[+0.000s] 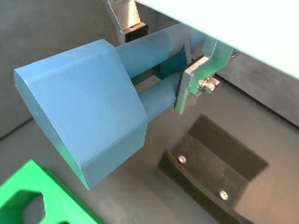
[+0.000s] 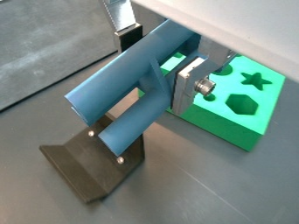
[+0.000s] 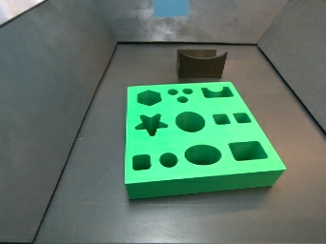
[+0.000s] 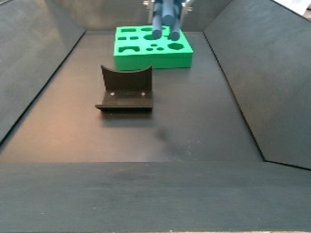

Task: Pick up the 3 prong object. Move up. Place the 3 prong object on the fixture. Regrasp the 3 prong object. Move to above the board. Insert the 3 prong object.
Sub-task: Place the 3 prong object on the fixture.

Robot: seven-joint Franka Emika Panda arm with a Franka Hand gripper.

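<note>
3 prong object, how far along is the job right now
Pick-up looks done: the gripper holds the 3 prong object in the air, high in a side view near the board. The fixture stands bare. Placing on it or inserting into the board is left; which stage, I can't tell.

— Table [image 4: 170,136]?
— Dark grey, matte. Carrying the green board [image 3: 197,133] flat and the fixture [image 4: 125,88], well apart.
— Gripper [image 4: 166,27]?
— Up beside the board, off the table.

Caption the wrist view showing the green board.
Gripper holds the 3 prong object above the fixture, beside the board.
</note>
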